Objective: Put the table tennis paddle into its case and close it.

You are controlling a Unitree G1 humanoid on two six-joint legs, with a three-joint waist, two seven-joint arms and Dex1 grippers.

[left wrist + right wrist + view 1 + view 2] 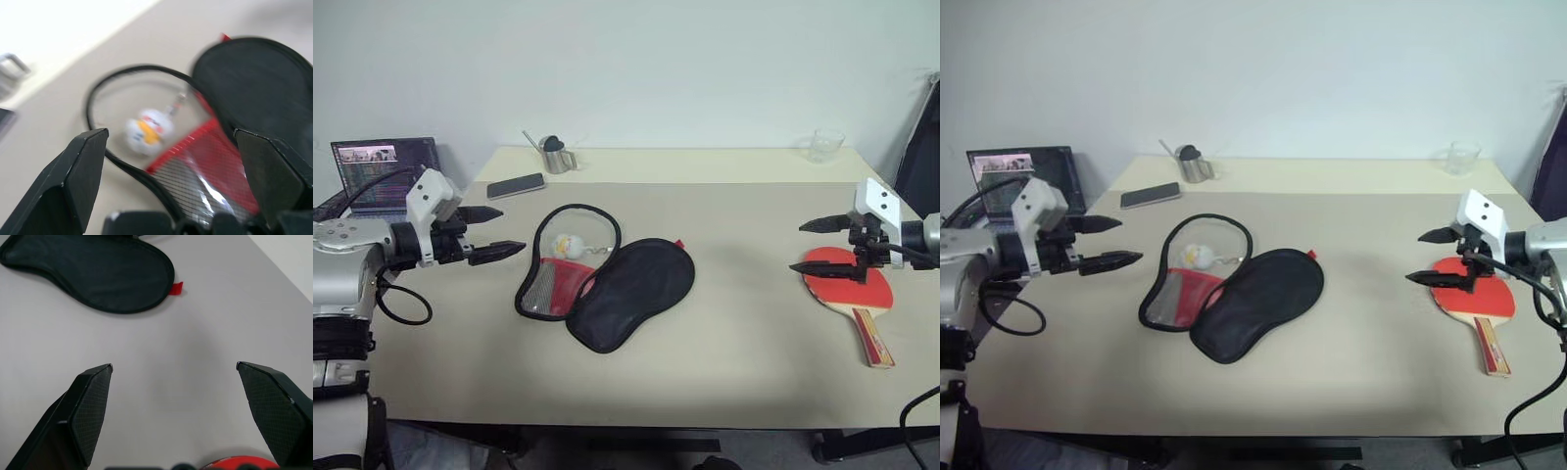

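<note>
Beside the unzipped case (607,284), both claws, left (494,233) and right (822,246), hover wide open, paddle (850,289) awaiting pickup.

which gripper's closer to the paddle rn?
Right. The right gripper hovers open over the table tennis paddle; the left gripper, also open, is across the table beyond the case.

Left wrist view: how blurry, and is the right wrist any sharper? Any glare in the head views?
Left wrist view: soft, the case and the white ball inside its rim smeared. Right wrist view: crisp, the weave on the fingers legible. Head views: even light, no glare, faint shadows under the table tennis paddle.
</note>
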